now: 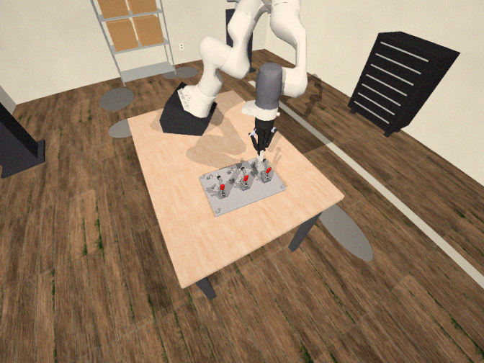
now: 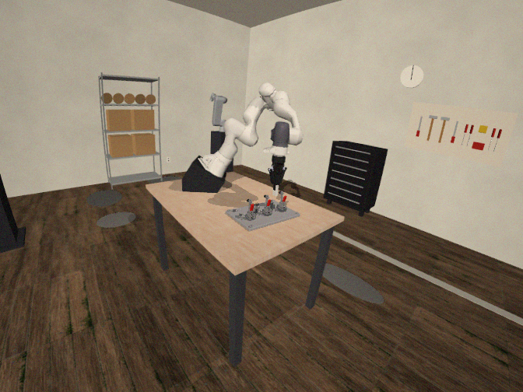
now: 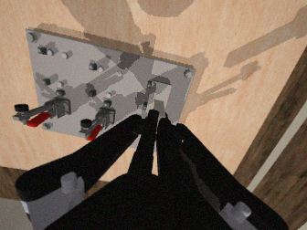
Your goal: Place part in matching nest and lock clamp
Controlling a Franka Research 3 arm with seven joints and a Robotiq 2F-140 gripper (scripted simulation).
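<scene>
From where I'm standing, the fixture plate [image 1: 236,202] [image 2: 272,222] [image 3: 183,87] sits inside the table's [image 1: 238,234] [image 2: 240,249] [image 3: 219,32] edges, with bare wood around it. Its three red-handled clamps leave the gripper [image 1: 261,157] [image 2: 275,190] [image 3: 157,107] tight room, its fingers close to the end one. Those fingers are pressed together, pinching nothing. The grey rectangular part [image 3: 162,92] lies in the end nest, just past the fingertips in the wrist view; I can't tell whether it's fully seated.
</scene>
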